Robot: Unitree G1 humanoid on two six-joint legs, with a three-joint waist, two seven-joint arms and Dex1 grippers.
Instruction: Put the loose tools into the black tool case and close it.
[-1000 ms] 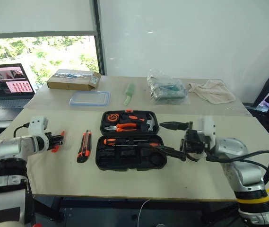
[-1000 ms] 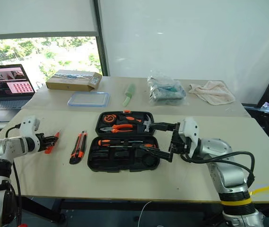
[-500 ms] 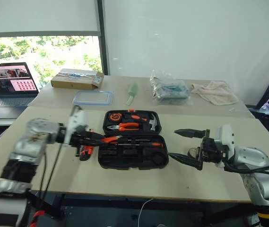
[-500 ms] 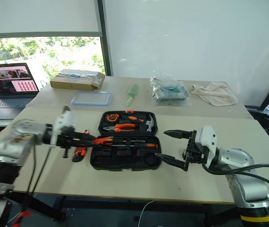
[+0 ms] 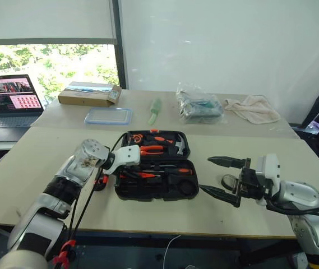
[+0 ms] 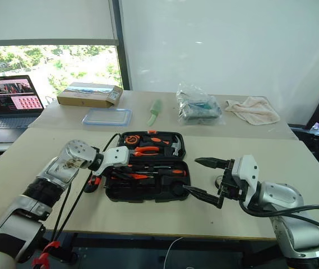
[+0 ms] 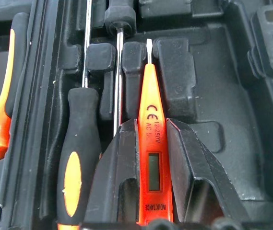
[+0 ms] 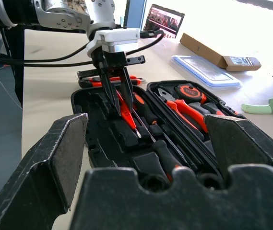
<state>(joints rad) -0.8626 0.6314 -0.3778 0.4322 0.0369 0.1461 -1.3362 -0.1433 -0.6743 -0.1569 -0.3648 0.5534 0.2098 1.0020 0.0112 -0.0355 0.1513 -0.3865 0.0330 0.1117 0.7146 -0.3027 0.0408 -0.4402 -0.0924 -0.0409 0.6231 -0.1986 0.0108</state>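
Left wrist view: seated screwdriver (image 7: 76, 158) beside gripped tester screwdriver (image 7: 151, 158).

bright daylight, blown-out window (image 5: 47, 67)

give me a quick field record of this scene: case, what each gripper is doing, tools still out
case: black tool case open on the table, pliers and hammer in its far half
left gripper: left gripper shut on the orange tester screwdriver, held over the case's near half beside a stowed screwdriver
right gripper: right gripper open, empty, beside the case's right end
still out: utility knife on the table left of the case
lid: not closed
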